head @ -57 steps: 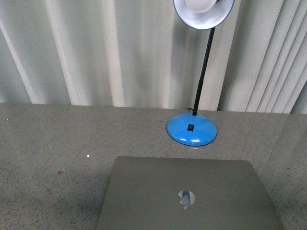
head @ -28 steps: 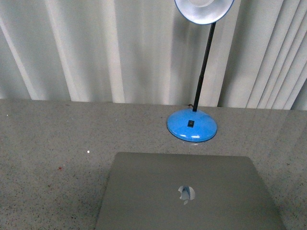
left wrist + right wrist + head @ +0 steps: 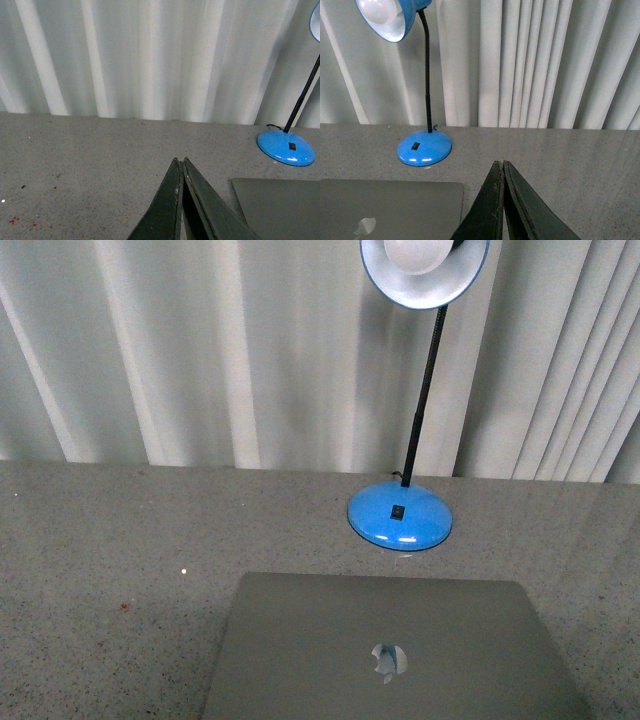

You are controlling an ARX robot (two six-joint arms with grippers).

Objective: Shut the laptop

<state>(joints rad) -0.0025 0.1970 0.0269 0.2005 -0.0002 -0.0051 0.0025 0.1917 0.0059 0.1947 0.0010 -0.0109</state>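
A: Two grippers, both pressed shut on nothing. Left gripper (image 3: 181, 165) with fingers tip to tip, poised above bare table (image 3: 120, 530) beside the laptop's left edge. Right gripper (image 3: 501, 167) the same, off past the lid's right side. Probably parked there to stay clear of the lid.

B: And the laptop (image 3: 390, 650)?

A: Nearest in the front view, low and centred. Grey lid up, apple logo (image 3: 389, 659) showing, no keys or screen visible. Looks folded flat or nearly so; cannot tell whether fully latched, with the near edge cut off.

B: So little left to do?

A: Likely done, judging by the lid lying level and neither arm touching it.

B: Further back?

A: Blue desk lamp (image 3: 400, 515) just behind the lid, apart from it, black neck bent so the shade (image 3: 425, 270) leans over the work area. Beyond, pale vertical blinds (image 3: 200, 350).
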